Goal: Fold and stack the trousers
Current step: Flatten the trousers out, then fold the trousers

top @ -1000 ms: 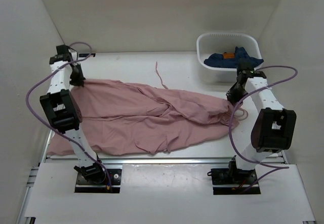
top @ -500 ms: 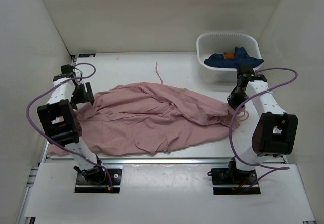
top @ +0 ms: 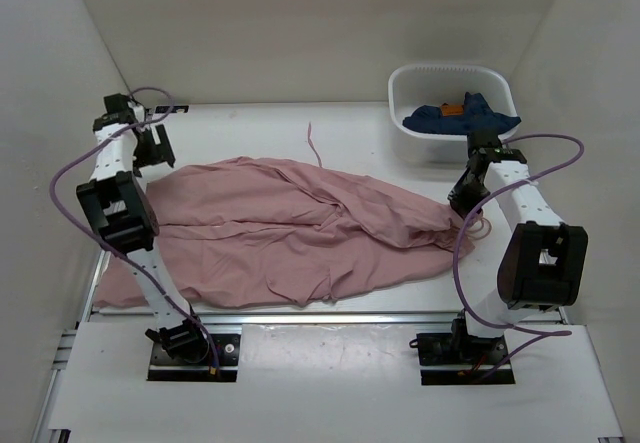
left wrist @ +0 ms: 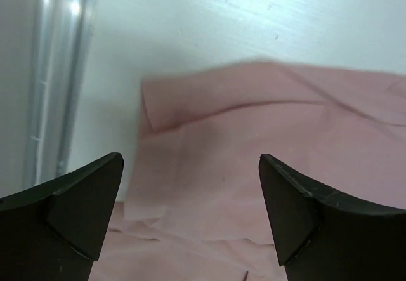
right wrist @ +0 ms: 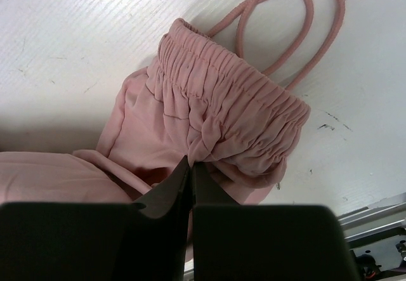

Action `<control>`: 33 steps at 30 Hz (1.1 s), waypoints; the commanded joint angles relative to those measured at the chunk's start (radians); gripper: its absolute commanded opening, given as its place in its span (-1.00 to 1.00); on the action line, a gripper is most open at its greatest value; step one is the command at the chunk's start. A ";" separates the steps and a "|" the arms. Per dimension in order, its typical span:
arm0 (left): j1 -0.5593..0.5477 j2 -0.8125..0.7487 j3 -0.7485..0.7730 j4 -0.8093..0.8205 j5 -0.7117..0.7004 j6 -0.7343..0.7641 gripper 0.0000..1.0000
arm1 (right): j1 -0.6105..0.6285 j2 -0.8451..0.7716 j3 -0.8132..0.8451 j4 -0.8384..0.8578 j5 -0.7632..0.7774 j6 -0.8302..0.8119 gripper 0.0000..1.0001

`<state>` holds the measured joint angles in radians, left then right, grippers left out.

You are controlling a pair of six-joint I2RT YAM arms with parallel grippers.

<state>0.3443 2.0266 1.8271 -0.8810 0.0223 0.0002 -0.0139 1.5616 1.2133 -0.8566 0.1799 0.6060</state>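
Top external — white basket (top: 398,91) far right, navy garment (top: 458,116) inside — trousers (top: 300,225) mid-table.

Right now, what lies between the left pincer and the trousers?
Nothing. In the left wrist view the open left pincer hangs over the trousers at a leg end, with only pink cloth showing in its gap and white table beyond.

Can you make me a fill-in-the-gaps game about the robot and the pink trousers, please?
1. The left pincer hangs over the pink trousers with its jaws wide ____.
2. The right pincer is shut on the trousers' gathered ____.
3. The garment in the white basket is dark ____.

Missing words: open, waistband, blue.
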 commanded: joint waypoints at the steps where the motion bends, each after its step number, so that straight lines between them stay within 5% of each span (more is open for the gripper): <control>1: -0.005 0.098 -0.002 -0.055 -0.011 0.000 1.00 | -0.006 -0.008 0.019 0.013 -0.010 -0.020 -1.00; 11: -0.014 0.325 0.253 -0.035 -0.030 0.000 1.00 | -0.006 0.023 0.038 0.013 -0.020 -0.029 -1.00; 21: -0.037 0.219 0.264 0.076 0.134 0.000 1.00 | -0.006 0.043 0.067 -0.018 -0.003 -0.058 -1.00; 29: -0.093 0.411 0.144 0.051 0.053 0.000 1.00 | -0.006 0.054 0.132 -0.047 0.007 -0.058 -1.00; 33: -0.102 0.411 0.113 0.042 0.073 0.000 0.22 | -0.006 0.054 0.153 -0.065 0.016 -0.058 -1.00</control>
<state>0.2512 2.3901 2.0068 -0.7769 0.0444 0.0147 -0.0139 1.6176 1.3136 -0.8913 0.1753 0.5644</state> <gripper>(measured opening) 0.698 0.004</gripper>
